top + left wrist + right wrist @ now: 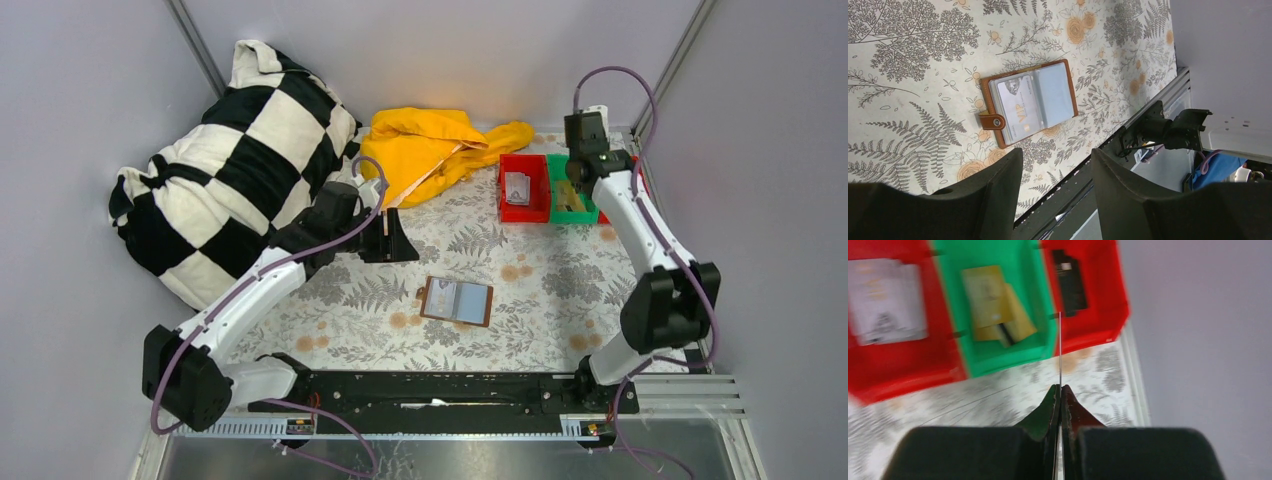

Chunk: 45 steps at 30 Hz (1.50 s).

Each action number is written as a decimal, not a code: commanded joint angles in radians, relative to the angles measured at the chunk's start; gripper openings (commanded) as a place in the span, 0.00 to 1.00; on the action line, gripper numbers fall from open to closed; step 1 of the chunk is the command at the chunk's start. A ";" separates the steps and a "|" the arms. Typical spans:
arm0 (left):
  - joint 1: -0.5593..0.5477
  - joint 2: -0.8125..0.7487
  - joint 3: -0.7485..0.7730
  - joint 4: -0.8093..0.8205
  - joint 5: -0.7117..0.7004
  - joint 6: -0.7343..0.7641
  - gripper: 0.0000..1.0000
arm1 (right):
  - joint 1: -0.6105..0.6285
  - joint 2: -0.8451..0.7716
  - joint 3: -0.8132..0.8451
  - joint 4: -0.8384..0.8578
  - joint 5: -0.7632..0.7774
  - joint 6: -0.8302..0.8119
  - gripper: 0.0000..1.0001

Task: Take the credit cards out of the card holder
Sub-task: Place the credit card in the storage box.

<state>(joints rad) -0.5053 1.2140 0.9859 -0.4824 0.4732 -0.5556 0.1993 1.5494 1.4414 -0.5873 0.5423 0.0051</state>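
The brown card holder [457, 301] lies open on the floral cloth, also in the left wrist view [1030, 100]. A grey card [1017, 102] sits in its left clear pocket. My left gripper [390, 240] is open and empty, up and left of the holder; its jaws stand wide apart [1055, 155]. My right gripper [578, 172] hovers over the bins at the back right. It is shut [1060, 388] on a thin card [1060, 345] seen edge-on. Two gold cards [993, 302] lie in the green bin [998, 357].
A red bin [524, 213] with a pale card [885, 300] stands left of the green bin [568, 215]. Another red bin [1098, 330] on the right holds a black card [1070, 282]. A checkered pillow [230, 170] and yellow cloth [430, 145] lie at the back.
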 commanded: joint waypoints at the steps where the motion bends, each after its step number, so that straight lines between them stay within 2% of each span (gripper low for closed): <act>1: 0.002 -0.063 -0.014 0.009 -0.004 0.008 0.57 | -0.116 0.104 0.138 0.030 0.142 -0.201 0.00; 6: 0.002 -0.068 -0.030 0.010 0.014 0.012 0.57 | -0.190 0.241 0.209 0.144 0.091 -0.337 0.00; 10: 0.002 -0.068 -0.043 0.016 0.020 0.016 0.57 | -0.248 0.359 0.291 0.136 0.056 -0.378 0.00; 18: 0.002 -0.061 -0.081 0.055 0.058 0.016 0.57 | -0.303 0.509 0.320 0.176 -0.012 -0.346 0.00; 33: 0.002 -0.073 -0.127 0.068 0.044 0.032 0.57 | -0.317 0.604 0.350 0.202 -0.039 -0.299 0.00; 34: 0.002 -0.075 -0.130 0.069 0.044 0.031 0.57 | -0.317 0.610 0.350 0.202 -0.037 -0.297 0.02; 38: 0.002 -0.085 -0.144 0.071 0.038 0.026 0.57 | -0.317 0.626 0.354 0.204 -0.043 -0.282 0.30; 39: 0.002 -0.088 -0.146 0.071 0.038 0.026 0.57 | -0.317 0.629 0.359 0.197 -0.053 -0.274 0.33; 45: 0.002 -0.100 -0.152 0.065 0.042 0.024 0.57 | -0.317 0.604 0.362 0.164 -0.105 -0.233 0.36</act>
<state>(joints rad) -0.5053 1.1484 0.8364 -0.4541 0.5110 -0.5388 -0.1143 2.1811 1.7573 -0.4145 0.4774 -0.2695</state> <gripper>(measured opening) 0.572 0.352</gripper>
